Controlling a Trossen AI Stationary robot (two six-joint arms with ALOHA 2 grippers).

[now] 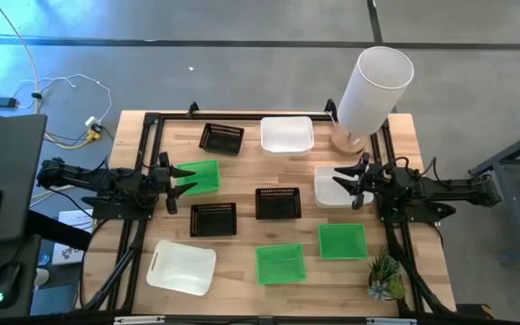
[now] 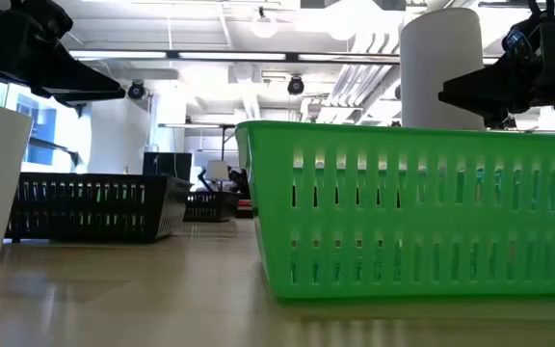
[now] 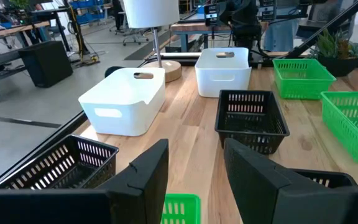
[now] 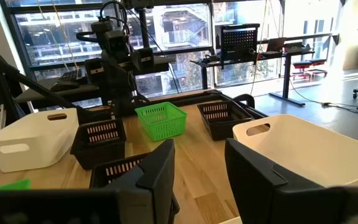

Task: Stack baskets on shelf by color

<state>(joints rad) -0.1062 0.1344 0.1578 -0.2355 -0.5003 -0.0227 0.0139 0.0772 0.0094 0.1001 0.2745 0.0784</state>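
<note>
From the top-down camera, the wooden table point(image 1: 242, 271) has nine small plastic baskets spread across it. Three black slotted baskets: one near the far edge point(image 1: 221, 137), one mid-table point(image 1: 278, 203), one beside it toward the left arm point(image 1: 213, 218). Three white baskets: far-middle point(image 1: 286, 134), near-left corner point(image 1: 181, 266), and one under the right gripper point(image 1: 328, 185). Three bright green baskets: two along the near edge point(image 1: 281, 263) point(image 1: 342, 241) and one under the left gripper point(image 1: 204, 175). None are stacked.

The left gripper point(image 1: 183, 178) hovers over that green basket, fingers spread, holding nothing. The right gripper point(image 1: 347, 181) sits over the white one, also spread and empty. A tall white cylinder point(image 1: 374, 88) stands in the far-right corner, a small potted plant point(image 1: 385, 276) in the near-right.

Table-level cam: mostly a green basket's slotted wall point(image 2: 422, 217) up close, a black one point(image 2: 94, 205) behind.

Left wrist cam: fingers point(image 3: 145, 174) apart, a sliver of green between them.

Right wrist cam: fingers point(image 4: 157, 168) apart, the white basket's rim point(image 4: 309, 140) just beside them.
</note>
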